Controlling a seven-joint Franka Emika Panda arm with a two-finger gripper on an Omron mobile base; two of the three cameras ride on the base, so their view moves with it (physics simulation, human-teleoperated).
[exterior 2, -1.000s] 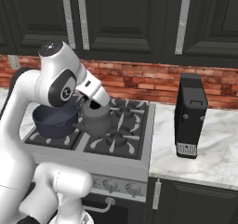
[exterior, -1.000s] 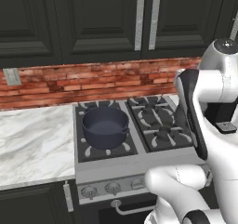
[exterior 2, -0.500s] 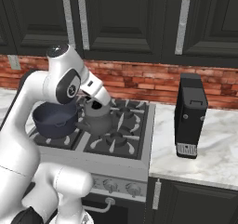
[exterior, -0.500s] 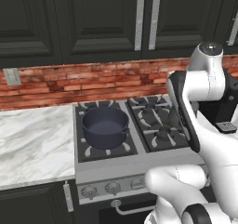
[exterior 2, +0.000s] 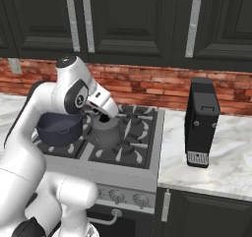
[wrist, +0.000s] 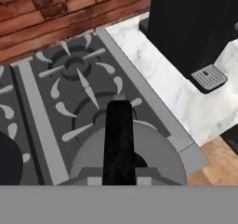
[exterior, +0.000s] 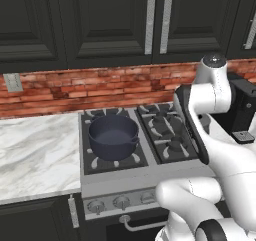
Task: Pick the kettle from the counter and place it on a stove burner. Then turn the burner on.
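Observation:
The dark-grey kettle (exterior 2: 106, 134) is over the right half of the steel stove, by the front right stove burner (exterior 2: 124, 150). My gripper (exterior 2: 102, 116) sits right above it, shut on its handle. The hand view looks down along the arched black handle (wrist: 119, 139) onto the kettle's grey body (wrist: 155, 151). A stove burner (wrist: 95, 112) pokes out from behind it, and a second one (wrist: 76, 62) lies farther back. I cannot tell whether the kettle rests on the grate or hangs just above it. The white marble counter (exterior 2: 216, 157) runs to the stove's right.
A dark-blue two-handled pot (exterior: 113, 135) stands on the front left burner, close to the kettle's left. A black coffee machine (exterior 2: 201, 123) stands on the right counter. Knobs (exterior: 121, 201) line the stove's front panel. More counter (exterior: 35, 150) lies left of the stove.
My arm has leaned further left over the stove. The kettle has come slightly lower and toward the stove's front, with the grip unchanged.

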